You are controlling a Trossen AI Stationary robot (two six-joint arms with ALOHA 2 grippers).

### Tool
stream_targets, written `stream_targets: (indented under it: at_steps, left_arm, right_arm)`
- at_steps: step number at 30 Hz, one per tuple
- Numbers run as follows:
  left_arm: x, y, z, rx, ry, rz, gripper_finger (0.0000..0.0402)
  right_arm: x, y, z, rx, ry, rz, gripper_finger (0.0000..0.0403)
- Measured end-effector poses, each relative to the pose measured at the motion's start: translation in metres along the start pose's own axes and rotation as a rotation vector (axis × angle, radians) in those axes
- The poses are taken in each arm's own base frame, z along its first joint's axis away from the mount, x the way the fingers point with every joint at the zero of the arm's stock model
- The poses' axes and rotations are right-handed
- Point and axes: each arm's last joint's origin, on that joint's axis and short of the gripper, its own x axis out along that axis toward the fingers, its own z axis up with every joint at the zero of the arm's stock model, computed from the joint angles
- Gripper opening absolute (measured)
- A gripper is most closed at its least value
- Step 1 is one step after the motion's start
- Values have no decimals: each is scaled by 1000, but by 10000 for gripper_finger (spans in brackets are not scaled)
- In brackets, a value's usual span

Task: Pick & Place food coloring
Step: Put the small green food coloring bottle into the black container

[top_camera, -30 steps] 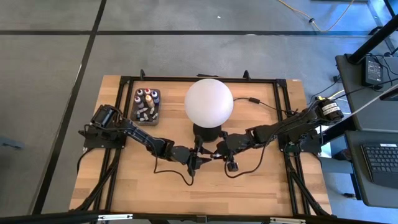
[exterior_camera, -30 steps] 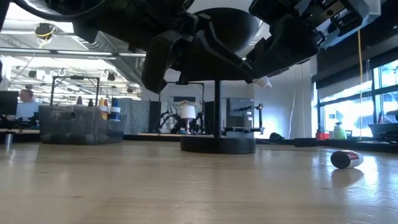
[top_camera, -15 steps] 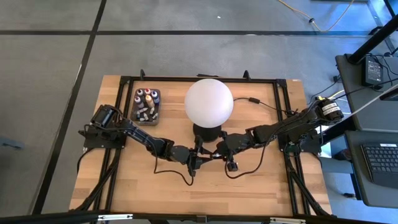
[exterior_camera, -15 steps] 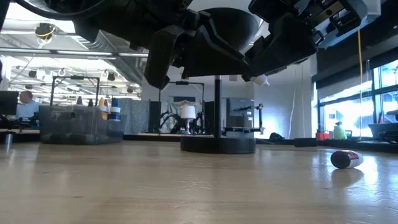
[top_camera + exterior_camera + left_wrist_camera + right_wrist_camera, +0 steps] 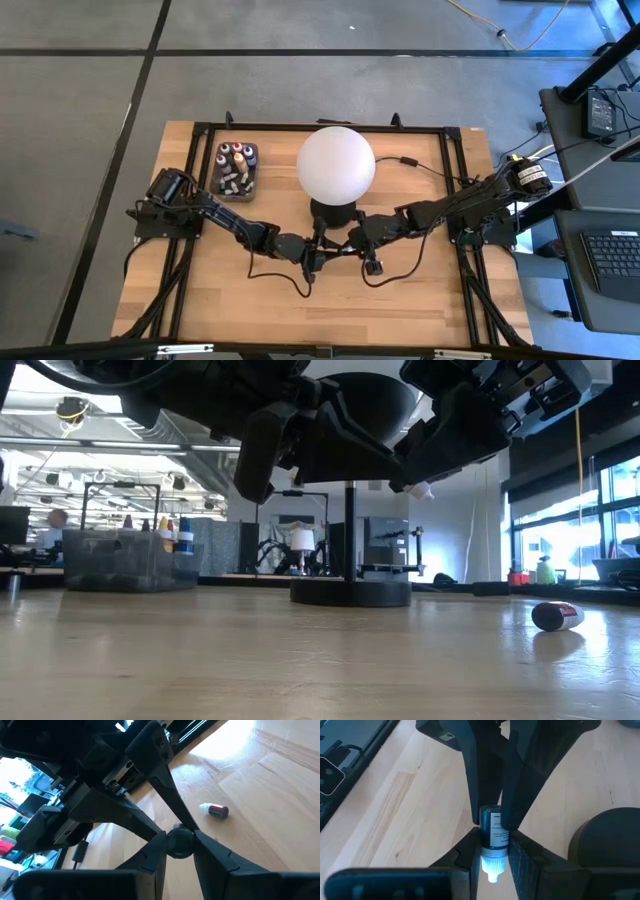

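My left gripper (image 5: pixel 179 851) and right gripper (image 5: pixel 493 851) both clench one small white-capped dropper bottle (image 5: pixel 492 836) mid-desk; bottles fill the dark grey tray (image 5: pixel 236 168), one red bottle (image 5: pixel 215 810) remains loose.

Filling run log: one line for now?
handover | left gripper shut on dropper bottle | right gripper shut on it | red bottle lying loose

Both arms reach inward and meet tip to tip above the middle of the surface. The left tool (image 5: pixel 318 252) and the right tool (image 5: pixel 345 247) face each other, each with fingers pinched on one small bottle (image 5: pixel 493 832) between them.
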Motion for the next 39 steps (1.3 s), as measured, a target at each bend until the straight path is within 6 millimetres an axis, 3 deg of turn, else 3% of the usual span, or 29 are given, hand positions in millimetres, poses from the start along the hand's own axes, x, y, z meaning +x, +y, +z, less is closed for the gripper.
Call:
stream_targets:
  at_steps: [4,10,17,24,33,39]
  left_arm:
    - [0,0,0,2,5,-2,78]
    - [-1,-3,-5,12,83,35,76]
    - [-11,-3,-15,-35,291,126,73]
    - [-52,27,-14,-237,502,210,81]
    - [-120,74,-10,-528,622,334,80]
    - [-156,95,-21,-607,734,481,79]
  right_arm:
    - [0,-1,0,5,2,-4,109]
    - [-3,-4,-5,3,58,-93,193]
    - [-12,-5,-8,64,263,-145,251]
    - [-19,2,-23,170,468,-36,259]
    - [-15,21,-33,112,453,18,259]
    - [-11,27,-51,93,469,31,259]
